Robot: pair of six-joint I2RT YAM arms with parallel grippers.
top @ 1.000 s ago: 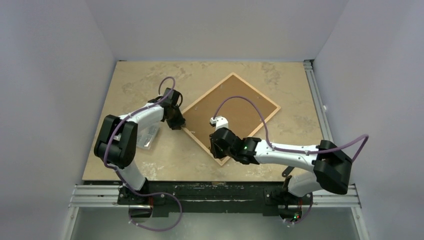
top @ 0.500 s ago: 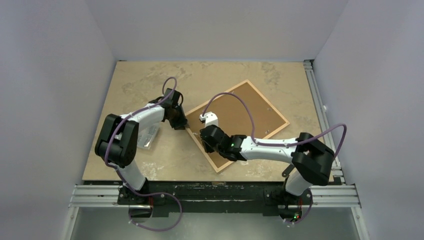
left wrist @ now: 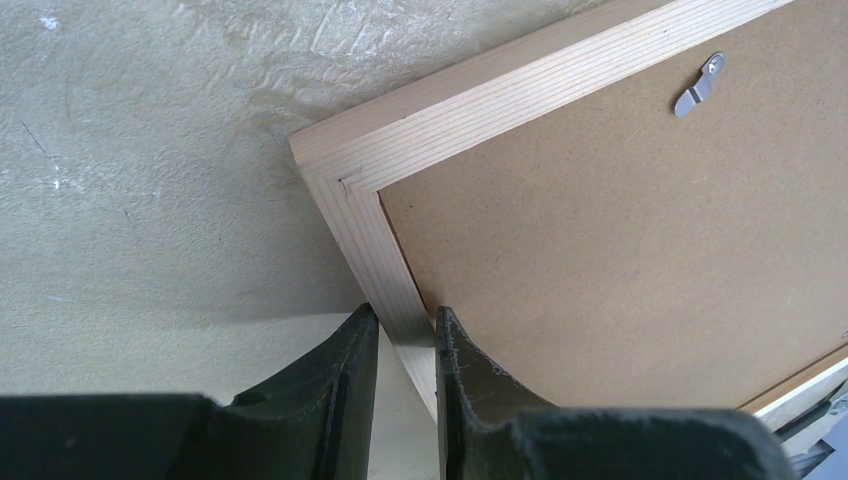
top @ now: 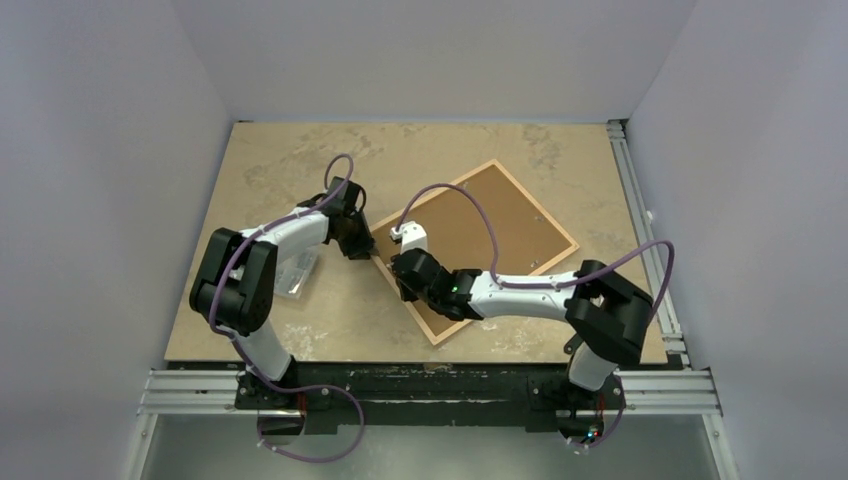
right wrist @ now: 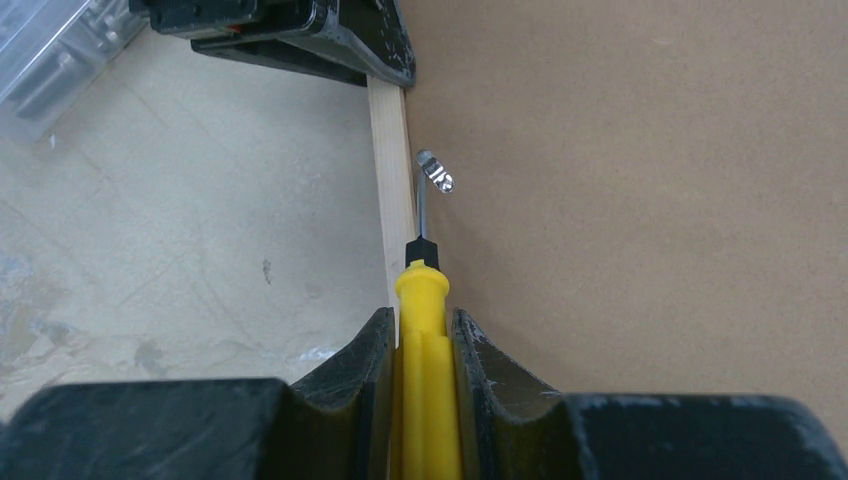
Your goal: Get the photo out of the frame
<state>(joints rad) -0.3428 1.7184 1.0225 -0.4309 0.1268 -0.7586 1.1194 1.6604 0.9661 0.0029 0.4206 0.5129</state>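
The frame [left wrist: 480, 110] is lying face down at mid-table with its backing board [left wrist: 620, 250] uppermost. The photo is hiding beneath and not showing.

The left gripper [left wrist: 405, 322] is pinching the frame's rail near a corner. The right gripper [right wrist: 421, 335] is clamping a yellow screwdriver [right wrist: 422, 285], whose tip is meeting a metal clip [right wrist: 436, 173].

Caution: the tip is at risk of skidding off the clip and gouging the board. Sideways force is likely to be twisting the rail out of the left pinch.

Only the right wrist view is showing the tip at the clip. The top view is giving only the frame's slant.
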